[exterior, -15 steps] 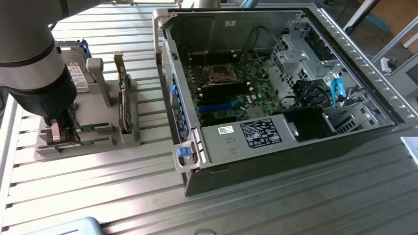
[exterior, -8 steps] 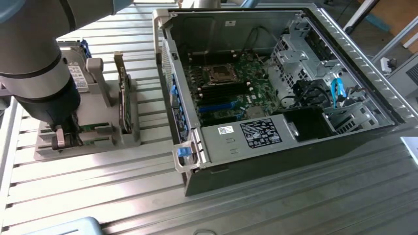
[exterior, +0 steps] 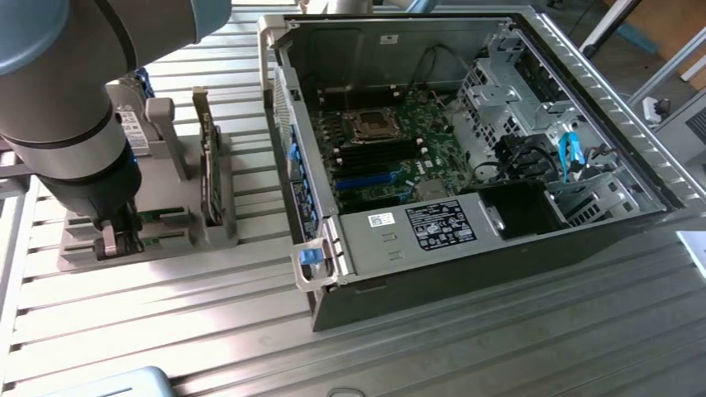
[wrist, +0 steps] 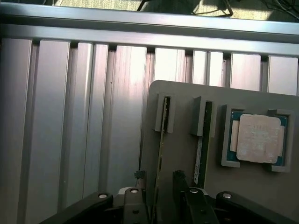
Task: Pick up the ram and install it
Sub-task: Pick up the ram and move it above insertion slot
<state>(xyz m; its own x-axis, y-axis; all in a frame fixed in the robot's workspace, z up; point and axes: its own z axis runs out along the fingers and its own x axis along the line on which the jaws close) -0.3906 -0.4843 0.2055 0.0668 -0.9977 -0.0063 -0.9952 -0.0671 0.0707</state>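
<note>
The ram [wrist: 162, 135] is a slim green stick standing on edge in a slot of the grey holder [wrist: 182, 107]. My gripper [wrist: 159, 179] is open, one dark finger [wrist: 180, 186] on each side of the stick's near end, and I cannot tell whether they touch it. In the exterior view my gripper [exterior: 116, 244] hangs low over the front of the grey holder [exterior: 165, 248] at the exterior view's left, beside the open computer case [exterior: 441, 149] with its motherboard [exterior: 386, 157].
A second thin board [wrist: 201, 144] stands in the neighbouring slot, and a square silver processor [wrist: 257, 137] lies in a pocket beyond it. A taller card [exterior: 204, 165] and a hard drive [exterior: 135, 124] stand upright in the holder. The slatted metal table [exterior: 497, 347] surrounds everything.
</note>
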